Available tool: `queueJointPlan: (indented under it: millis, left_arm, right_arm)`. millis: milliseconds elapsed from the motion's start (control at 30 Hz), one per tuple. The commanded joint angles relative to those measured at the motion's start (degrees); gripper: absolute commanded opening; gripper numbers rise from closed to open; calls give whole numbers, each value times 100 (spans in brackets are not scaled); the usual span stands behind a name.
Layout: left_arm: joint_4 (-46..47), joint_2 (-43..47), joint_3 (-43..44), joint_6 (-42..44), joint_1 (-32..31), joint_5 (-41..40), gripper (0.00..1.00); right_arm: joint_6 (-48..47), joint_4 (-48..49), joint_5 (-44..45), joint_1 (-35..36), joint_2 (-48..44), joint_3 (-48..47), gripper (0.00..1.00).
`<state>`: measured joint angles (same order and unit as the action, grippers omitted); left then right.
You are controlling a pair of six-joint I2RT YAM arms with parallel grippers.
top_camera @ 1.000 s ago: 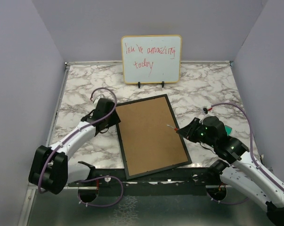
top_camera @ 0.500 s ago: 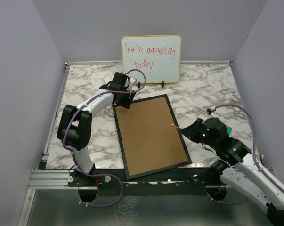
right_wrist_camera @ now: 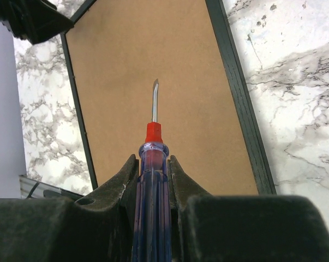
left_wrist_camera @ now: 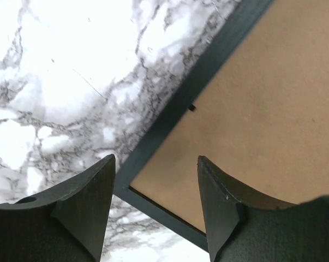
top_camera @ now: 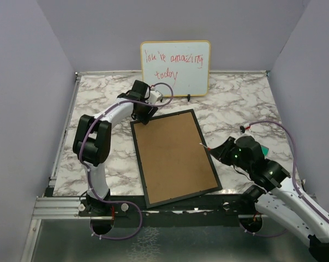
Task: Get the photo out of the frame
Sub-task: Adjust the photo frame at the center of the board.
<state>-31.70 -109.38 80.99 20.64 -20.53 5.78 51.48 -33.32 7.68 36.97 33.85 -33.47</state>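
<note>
The frame (top_camera: 138, 147) lies face down mid-table, its brown back panel (top_camera: 175, 155) up. The photo is hidden under that panel. My left gripper (top_camera: 143, 114) hangs open over the frame's far left corner (left_wrist_camera: 126, 188), one finger (left_wrist_camera: 93, 185) above the marble and the other above the panel (left_wrist_camera: 262, 98), nothing between them. A small black tab (left_wrist_camera: 191, 107) sits at the panel's edge. My right gripper (top_camera: 217, 152) is shut on a blue-handled screwdriver (right_wrist_camera: 154, 134). Its metal tip (right_wrist_camera: 155, 98) points over the back panel (right_wrist_camera: 153, 54) near the frame's right edge (right_wrist_camera: 240, 103).
A whiteboard (top_camera: 175, 68) with red handwriting stands on small feet at the back, just beyond the frame's far edge. Grey walls close the marble table (top_camera: 240, 103) on three sides. A metal rail (top_camera: 60, 206) runs along the near edge.
My left arm has swung from the frame's left side up to its far left corner. The right gripper with the screwdriver has shifted only slightly.
</note>
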Motion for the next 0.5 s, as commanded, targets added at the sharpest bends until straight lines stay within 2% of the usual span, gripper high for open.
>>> queueJointPlan:
  millis: [0, 100, 300, 367, 433, 467]
  left_arm:
    - [-286, -674, 454, 365, 82, 17, 62]
    - [-660, -1016, 746, 311, 85, 217, 61]
    - [-771, -1047, 506, 291, 134, 306, 59]
    - [-799, -1065, 471, 158, 202, 294, 51]
    - [-819, -1093, 426, -35, 311, 409, 37]
    - [-845, -1110, 385, -120, 361, 524, 35]
  right_arm:
    - [-91, 13, -5, 3, 67, -56, 0]
    - [-125, 29, -1, 3, 85, -36, 0]
    - [-150, -82, -10, 5, 41, -38, 1]
    - [-149, -89, -21, 4, 7, -17, 0]
    - [-147, -92, -38, 3, -29, -9, 1]
    - [-147, -102, -53, 10, -42, -11, 1]
